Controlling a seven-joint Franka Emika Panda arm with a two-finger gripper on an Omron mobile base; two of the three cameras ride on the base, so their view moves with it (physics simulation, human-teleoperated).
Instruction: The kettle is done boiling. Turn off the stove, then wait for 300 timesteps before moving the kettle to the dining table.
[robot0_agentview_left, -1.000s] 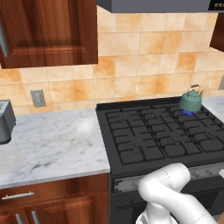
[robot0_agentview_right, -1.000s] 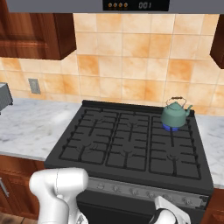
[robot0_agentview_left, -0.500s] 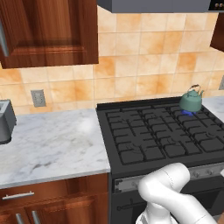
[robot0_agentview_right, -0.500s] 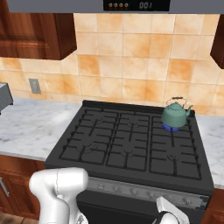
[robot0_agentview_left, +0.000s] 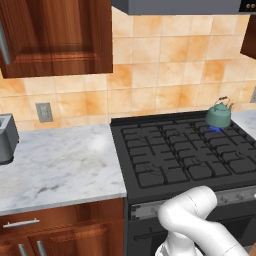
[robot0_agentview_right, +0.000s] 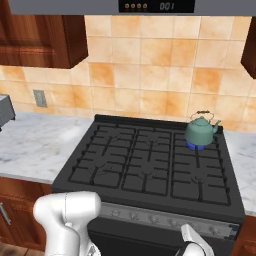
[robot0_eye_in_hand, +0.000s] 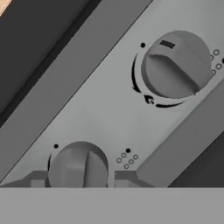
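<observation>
Tool at the stove knob

The tool (robot0_eye_in_hand: 78, 178) now sits spread around a grey knob (robot0_eye_in_hand: 78, 166), not pinching. The kettle (robot0_agentview_right: 201, 131) waits at the stove's (robot0_agentview_right: 150, 165) back right corner.

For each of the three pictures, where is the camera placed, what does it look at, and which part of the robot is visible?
Left base view: behind the arm, left; looks down over counter and stove; white arm at lower right.
Right base view: behind, right; same stove, arm at lower left.
Hand view: on the hand, close to the knob strip; finger tips flank a knob.
Both base views share the kettle at the back right.
</observation>
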